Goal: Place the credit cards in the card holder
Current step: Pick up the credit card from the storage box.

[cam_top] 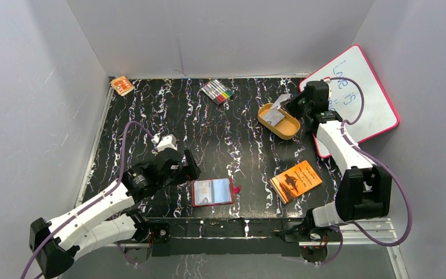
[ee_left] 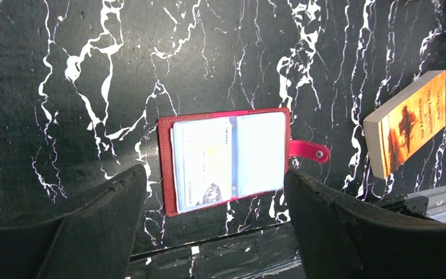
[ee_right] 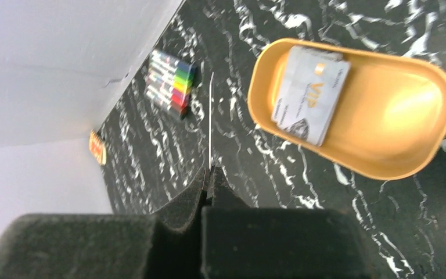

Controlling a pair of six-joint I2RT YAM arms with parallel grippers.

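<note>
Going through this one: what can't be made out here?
Right wrist: face of the held credit card, edge-on in the shut right pincer.
Right wrist: how many stacked cards lie in the orange tray; they overlap.
Top: whiteboard writing, partly behind the right arm.

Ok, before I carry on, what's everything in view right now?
card holder: one, dark red, lying open, front centre.
tray: one, orange, oval, back right.
credit cards: at least two, whitish, in the tray; one in the card holder; one held edge-on by the right gripper.
booklet: one, orange, front right.
markers: one pack, mixed colours, back centre.
whiteboard: one, white with pink frame, far right.
small item: one, orange, back left corner; too small to identify.
left gripper: open, facing the card holder, not touching it.
right gripper: shut on a card, beside the tray.
</note>
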